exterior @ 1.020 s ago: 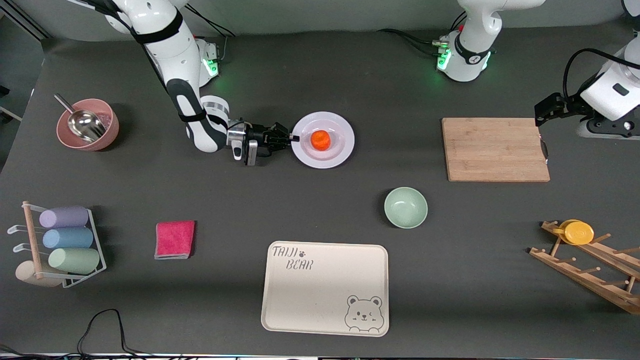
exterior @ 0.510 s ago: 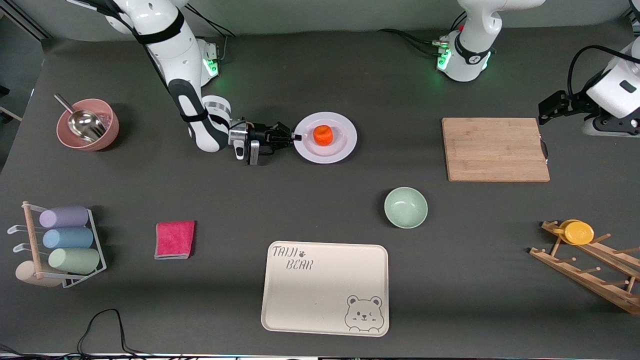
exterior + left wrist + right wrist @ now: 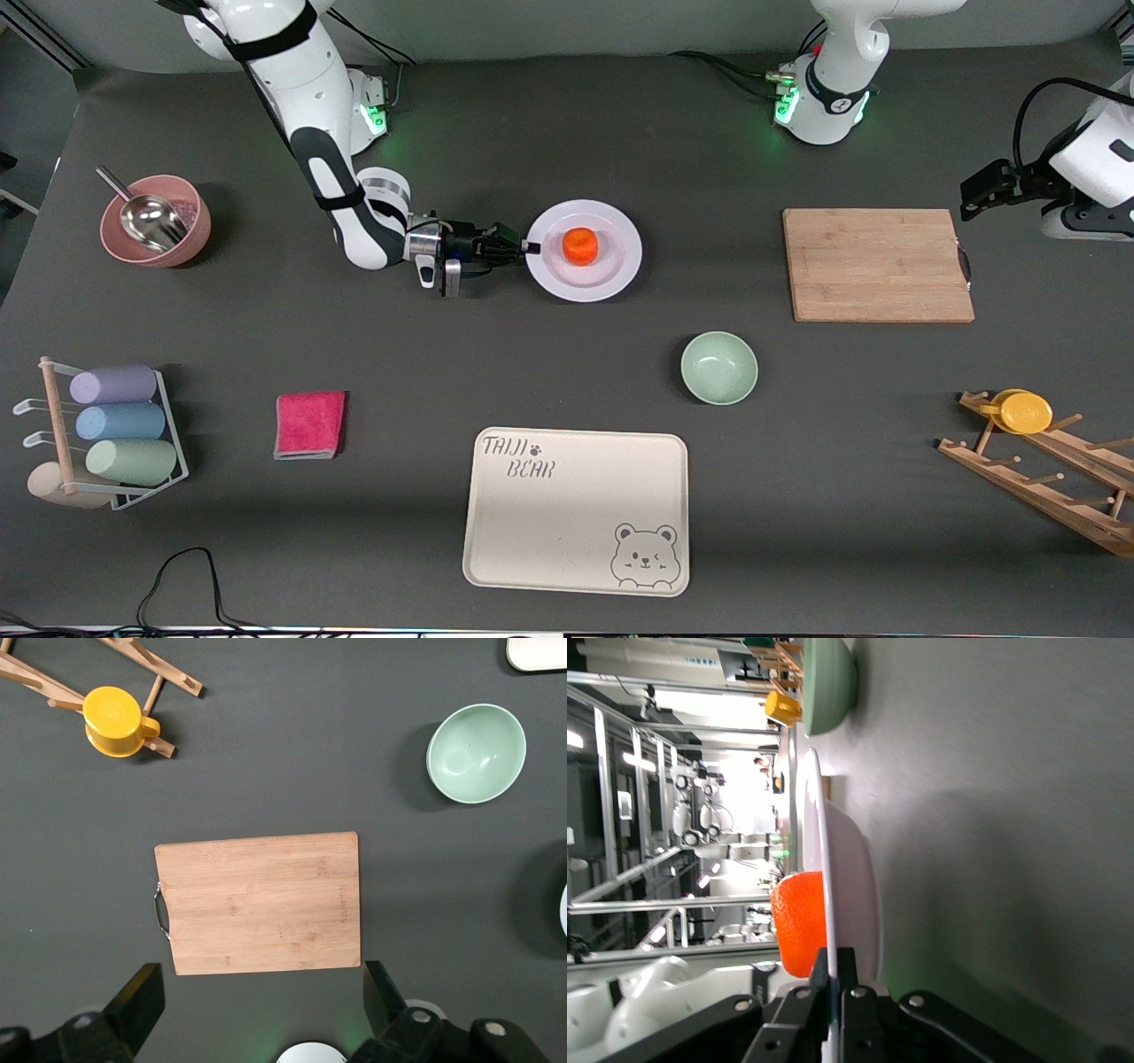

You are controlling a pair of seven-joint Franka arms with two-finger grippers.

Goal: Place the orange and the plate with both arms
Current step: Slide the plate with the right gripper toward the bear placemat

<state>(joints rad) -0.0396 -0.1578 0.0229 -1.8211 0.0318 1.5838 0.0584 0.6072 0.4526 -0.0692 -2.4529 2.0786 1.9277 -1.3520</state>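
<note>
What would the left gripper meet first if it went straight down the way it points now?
Probably the cutting board: the left gripper, fingers open, points down over that board's edge nearest the robots, with nothing between. Depth is unclear, so it might land on bare table instead.

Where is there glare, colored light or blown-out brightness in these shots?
Front view: green lamps glow at both arm bases, tinting the table; soft sheen on the plate. Right wrist view: the room past the plate's rim is overexposed, while the orange stays vivid. Left wrist view: even light, faint green glow between the claw fingers.
</note>
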